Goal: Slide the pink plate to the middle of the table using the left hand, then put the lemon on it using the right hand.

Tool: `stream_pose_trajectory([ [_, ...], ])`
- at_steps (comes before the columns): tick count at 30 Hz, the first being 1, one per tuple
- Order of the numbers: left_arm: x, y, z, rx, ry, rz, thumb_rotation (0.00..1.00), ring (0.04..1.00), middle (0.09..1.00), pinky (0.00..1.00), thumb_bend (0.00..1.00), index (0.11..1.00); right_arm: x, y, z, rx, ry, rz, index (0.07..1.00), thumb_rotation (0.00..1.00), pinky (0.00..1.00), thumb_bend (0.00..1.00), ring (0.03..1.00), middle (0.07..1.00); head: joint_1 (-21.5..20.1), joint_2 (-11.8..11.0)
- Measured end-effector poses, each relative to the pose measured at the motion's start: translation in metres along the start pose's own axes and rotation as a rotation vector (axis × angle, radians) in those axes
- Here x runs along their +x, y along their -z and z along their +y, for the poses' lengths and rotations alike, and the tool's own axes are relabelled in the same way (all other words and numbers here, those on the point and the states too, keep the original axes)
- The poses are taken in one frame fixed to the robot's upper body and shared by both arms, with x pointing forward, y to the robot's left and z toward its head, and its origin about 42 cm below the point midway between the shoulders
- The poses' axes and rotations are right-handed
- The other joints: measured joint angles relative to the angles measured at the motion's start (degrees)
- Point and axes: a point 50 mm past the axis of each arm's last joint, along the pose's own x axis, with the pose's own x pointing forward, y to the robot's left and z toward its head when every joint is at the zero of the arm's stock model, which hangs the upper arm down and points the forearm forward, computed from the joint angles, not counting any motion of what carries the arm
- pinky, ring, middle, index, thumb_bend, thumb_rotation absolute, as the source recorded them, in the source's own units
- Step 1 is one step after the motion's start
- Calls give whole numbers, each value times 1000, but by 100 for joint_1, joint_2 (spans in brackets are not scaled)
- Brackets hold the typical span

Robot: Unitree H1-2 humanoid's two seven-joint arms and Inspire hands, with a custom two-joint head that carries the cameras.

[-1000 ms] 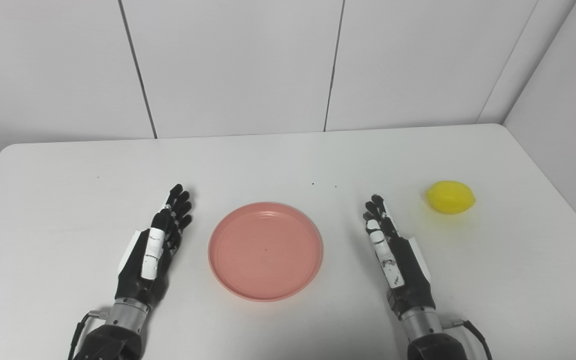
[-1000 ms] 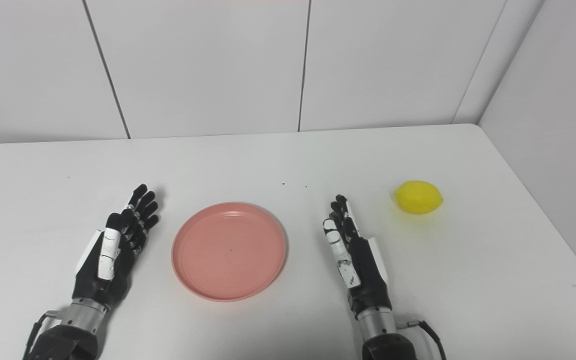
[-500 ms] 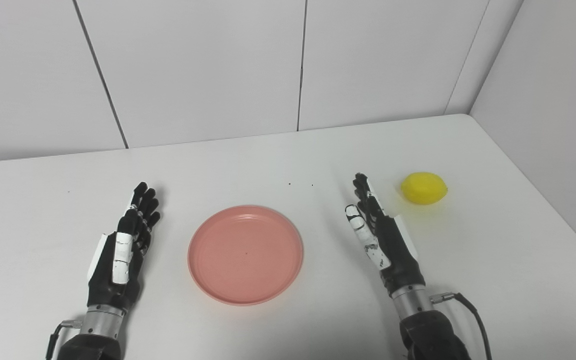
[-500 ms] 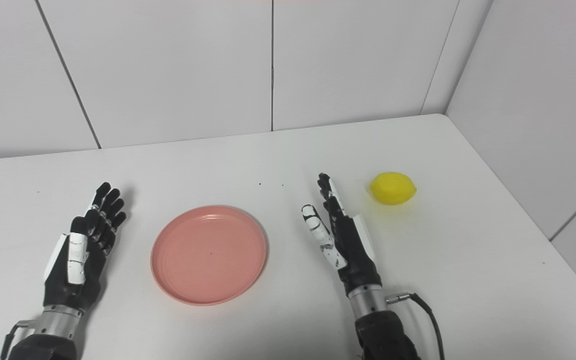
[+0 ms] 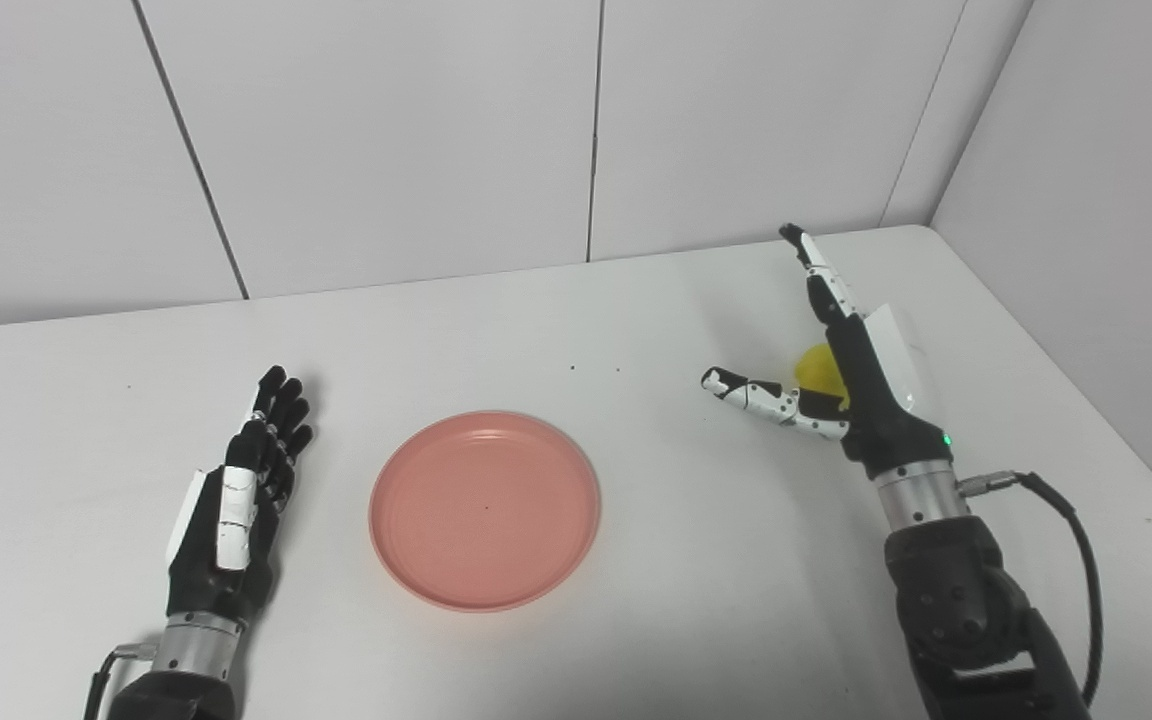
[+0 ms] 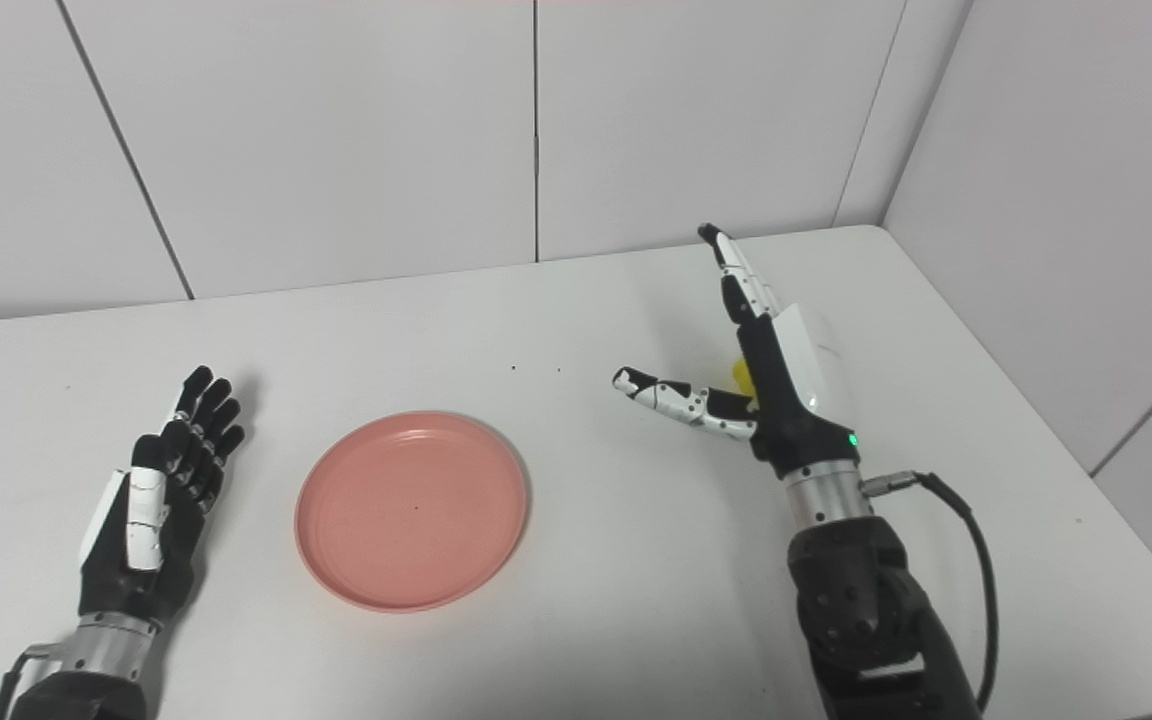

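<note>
Here, your right hand [image 5: 851, 365] is raised in front of the lemon [image 5: 818, 368] with fingers spread, holding nothing.

Look toward 2 o'clock on the table [image 5: 556, 320]: you see only a sliver of the lemon, because the palm and wrist cover most of it, so you cannot tell whether the hand touches the fruit. The thumb [image 5: 756, 393] points toward 9 o'clock and the long fingers [image 5: 816, 270] reach up toward 12, well apart from each other. A black cable [image 5: 1066, 530] loops off the right wrist toward 4 o'clock. The plate [image 5: 484, 508] lies flat near the middle of the table, bare, well apart from the lemon. Your left hand [image 5: 236, 500] rests at 9 o'clock of the plate, near it but not touching, fingers straight and released. Pale wall panels [image 5: 386, 130] stand behind the table's far edge.
</note>
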Motion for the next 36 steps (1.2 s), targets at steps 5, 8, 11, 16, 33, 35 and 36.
stream_pose_trajectory([
  [5, 0, -1, -1, 0, 2, -4, 1000, 1000, 1000, 1000, 822, 1000, 10, 9, -9, -81, 9, 45, 944, 499, 793, 808, 905, 940, 0, -9],
  [8, 0, -1, -1, 0, 2, -3, 1000, 1000, 1000, 1000, 828, 1000, 17, 15, -15, -141, -7, 102, 950, 506, 777, 837, 905, 943, 9, -9],
  [11, 0, -1, -1, 0, 2, -4, 1000, 1000, 1000, 1000, 825, 1000, 27, 23, -23, -193, -11, 138, 949, 482, 785, 845, 904, 934, -9, -26],
  [16, 0, -1, -1, 0, 3, -4, 1000, 1000, 1000, 1000, 830, 1000, 36, 37, -29, -242, -35, 179, 945, 455, 785, 858, 898, 926, 70, 0],
  [33, -2, -3, -2, 4, 2, -12, 1000, 1000, 1000, 1000, 824, 1000, 43, 74, -27, -279, -179, 287, 924, 345, 764, 907, 889, 921, 79, -18],
  [35, -3, -3, -2, 4, 1, -12, 1000, 1000, 1000, 1000, 822, 1000, 42, 77, -26, -270, -201, 310, 920, 328, 758, 918, 881, 916, 79, -18],
  [36, -3, -3, -2, 4, 1, -12, 1000, 1000, 1000, 1000, 822, 1000, 42, 79, -25, -260, -208, 324, 918, 322, 749, 922, 874, 912, 79, -9],
])
